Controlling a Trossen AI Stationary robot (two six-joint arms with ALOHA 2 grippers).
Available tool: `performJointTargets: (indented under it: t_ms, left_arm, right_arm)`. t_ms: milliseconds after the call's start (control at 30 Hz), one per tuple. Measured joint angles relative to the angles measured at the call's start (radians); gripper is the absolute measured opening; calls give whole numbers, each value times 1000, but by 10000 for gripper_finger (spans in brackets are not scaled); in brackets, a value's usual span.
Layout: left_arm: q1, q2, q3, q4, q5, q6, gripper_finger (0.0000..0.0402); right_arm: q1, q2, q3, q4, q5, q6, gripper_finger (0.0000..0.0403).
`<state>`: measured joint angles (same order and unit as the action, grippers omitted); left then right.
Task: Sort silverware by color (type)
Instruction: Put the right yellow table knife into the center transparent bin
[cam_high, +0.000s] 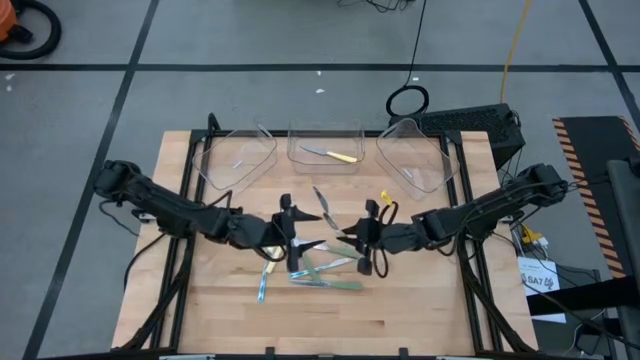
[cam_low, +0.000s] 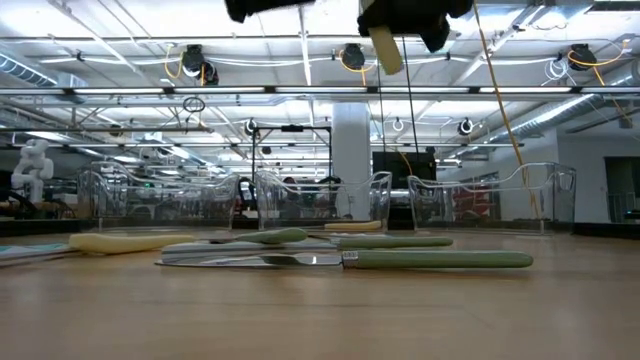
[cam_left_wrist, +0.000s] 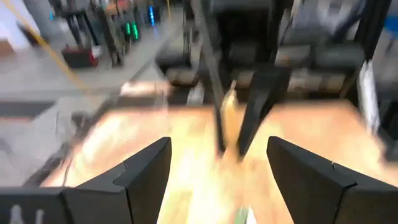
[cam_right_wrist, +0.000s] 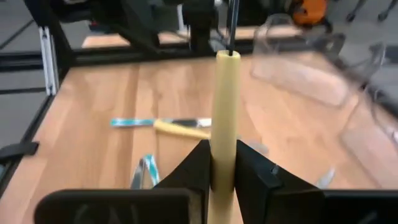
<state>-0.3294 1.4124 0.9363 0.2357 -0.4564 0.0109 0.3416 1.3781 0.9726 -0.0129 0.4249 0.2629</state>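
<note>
Right gripper is clamped on a yellow-handled utensil held above the mid-table pile, judged light, stiff and slippery, best gripped mid-handle; left gripper hovers nearby, fingers apart and empty.

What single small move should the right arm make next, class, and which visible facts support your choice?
Probably bring it to the left gripper to hand it over. The right gripper is shut on a yellow-handled utensil, held above the table, and the middle clear tray already holds another yellow-handled piece. The left gripper is open over the pile.
</note>
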Motion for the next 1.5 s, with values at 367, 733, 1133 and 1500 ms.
performJointTargets:
  t_ms: [367,733,1133,1500]
  left_arm:
    - [-6,-1,74,-186,4,10,273]
    - [16,-1,74,-201,9,-20,273]
    - [103,48,73,-180,226,-53,273]
    - [113,56,73,-226,229,-47,211]
  right_arm:
    - [-1,12,-1,-231,-21,130,44]
    - [-1,27,-1,-313,-91,168,44]
    - [-20,108,-2,-317,-173,84,45]
    - [-21,108,-2,-314,-168,84,45]
